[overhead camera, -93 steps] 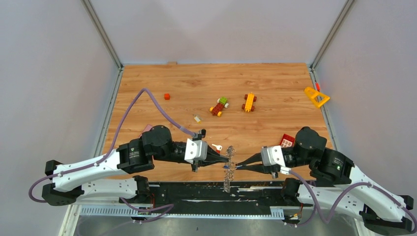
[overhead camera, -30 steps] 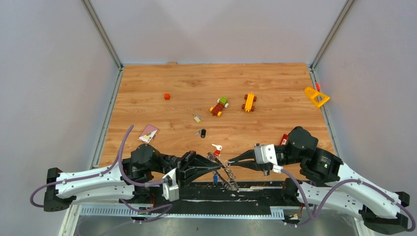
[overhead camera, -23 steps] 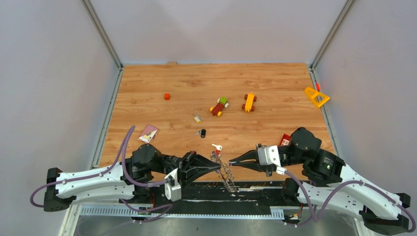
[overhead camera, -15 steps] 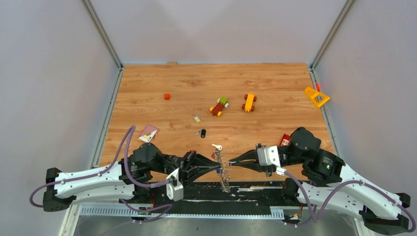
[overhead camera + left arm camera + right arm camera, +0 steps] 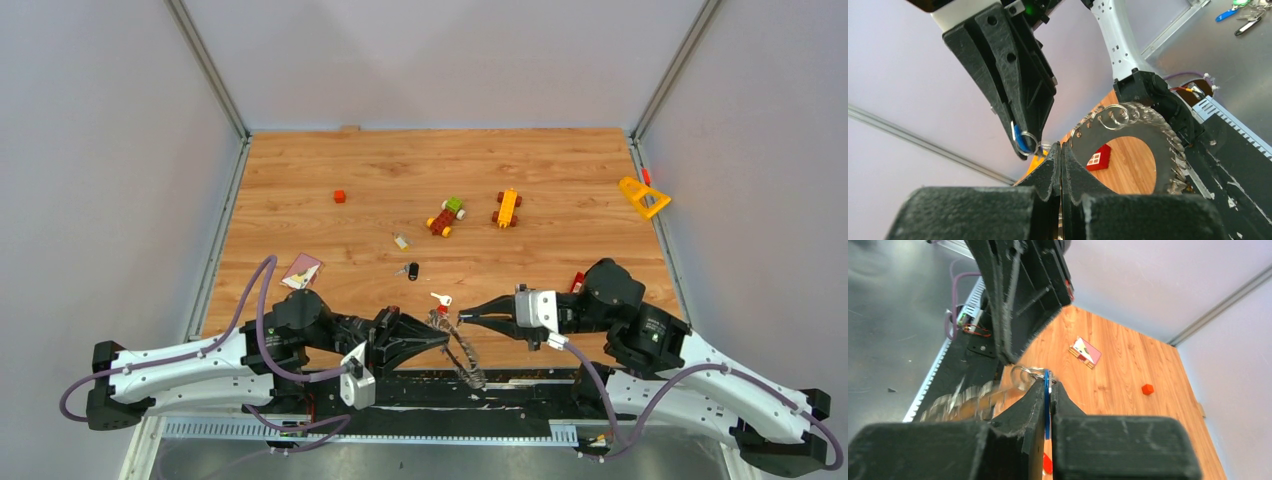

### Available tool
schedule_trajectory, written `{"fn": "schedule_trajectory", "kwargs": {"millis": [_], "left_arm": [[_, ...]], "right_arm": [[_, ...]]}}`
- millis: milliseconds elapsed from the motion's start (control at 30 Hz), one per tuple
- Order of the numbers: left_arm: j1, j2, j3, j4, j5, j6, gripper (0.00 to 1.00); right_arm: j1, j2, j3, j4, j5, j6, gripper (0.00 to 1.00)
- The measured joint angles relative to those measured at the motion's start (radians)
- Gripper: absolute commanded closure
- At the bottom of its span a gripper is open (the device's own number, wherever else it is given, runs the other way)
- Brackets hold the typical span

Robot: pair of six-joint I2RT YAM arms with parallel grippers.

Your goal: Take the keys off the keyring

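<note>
Left hand (image 5: pixel 1061 150) clamps the rim of the stiff, probably light keyring (image 5: pixel 1164 150) over the counter's (image 5: pixel 560 230) near edge as the right hand (image 5: pixel 1047 385) pinches a tiny, likely slippery blue key (image 5: pixel 1046 407) by its plastic head, a black key (image 5: pixel 412 270) lying beyond.

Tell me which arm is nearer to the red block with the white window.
The right arm. The red block lies just beside its forearm, partly hidden by it. The left arm is on the other side of the keyring, clearly farther.
</note>
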Motion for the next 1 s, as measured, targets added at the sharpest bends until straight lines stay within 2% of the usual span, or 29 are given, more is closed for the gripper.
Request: {"fn": "schedule_trajectory", "kwargs": {"millis": [233, 633, 767, 867, 1000], "left_arm": [[0.0, 0.001, 0.004, -0.001, 0.011, 0.0, 1.0], [0.0, -0.013, 0.004, -0.004, 0.008, -0.006, 1.0], [0.0, -0.039, 0.004, -0.005, 0.009, -0.021, 1.0], [0.0, -0.073, 0.004, -0.003, 0.01, -0.042, 0.95], [0.0, -0.122, -0.001, 0.0, -0.003, -0.081, 0.8]], "right_arm": [[0.0, 0.003, -0.028, 0.046, 0.057, 0.0, 1.0], [0.0, -0.009, -0.034, 0.093, 0.066, -0.001, 1.0], [0.0, -0.034, -0.05, 0.101, 0.053, -0.055, 1.0], [0.0, -0.068, -0.079, 0.099, 0.029, -0.12, 1.0], [0.0, -0.125, -0.111, 0.084, -0.024, -0.222, 1.0]]}}
